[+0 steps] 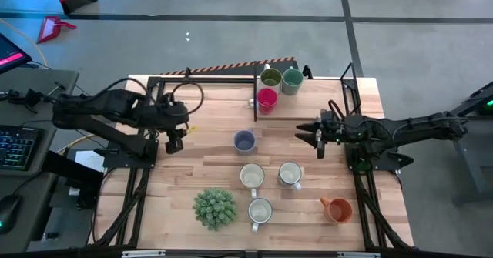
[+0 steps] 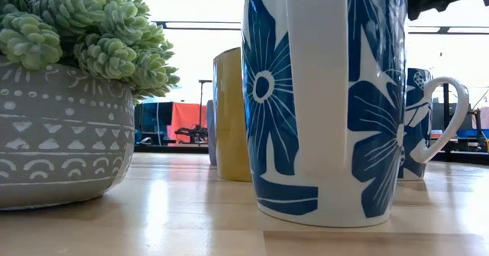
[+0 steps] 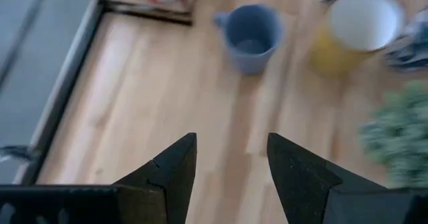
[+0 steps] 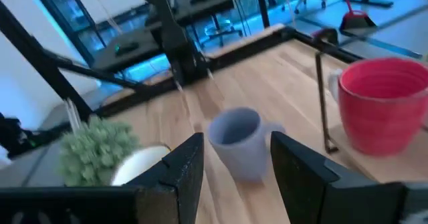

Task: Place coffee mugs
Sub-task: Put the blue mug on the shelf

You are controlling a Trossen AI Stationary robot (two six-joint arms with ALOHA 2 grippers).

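Observation:
Three coffee mugs, olive green (image 1: pixel 271 78), teal (image 1: pixel 292 81) and red (image 1: pixel 266 98), stand close together on a raised board at the table's far middle. A blue-grey mug (image 1: pixel 244 141) stands upright on the table between my grippers. Two white mugs (image 1: pixel 252 176), (image 1: pixel 290 174) a yellow one and an orange one (image 1: pixel 338 209) stand nearer the front. My left gripper (image 1: pixel 174 144) hangs open over the left part of the table, left of the blue-grey mug (image 3: pixel 251 37). My right gripper (image 1: pixel 308 135) is open, right of that mug (image 4: pixel 237 140), pointing roughly level toward it.
A spiky green plant (image 1: pixel 214 208) in a grey pot (image 2: pixel 65 126) stands near the front edge, left of the white mugs. A black metal frame (image 1: pixel 256 81) edges the raised board. Bare wood lies left of the blue-grey mug and at the table's front left.

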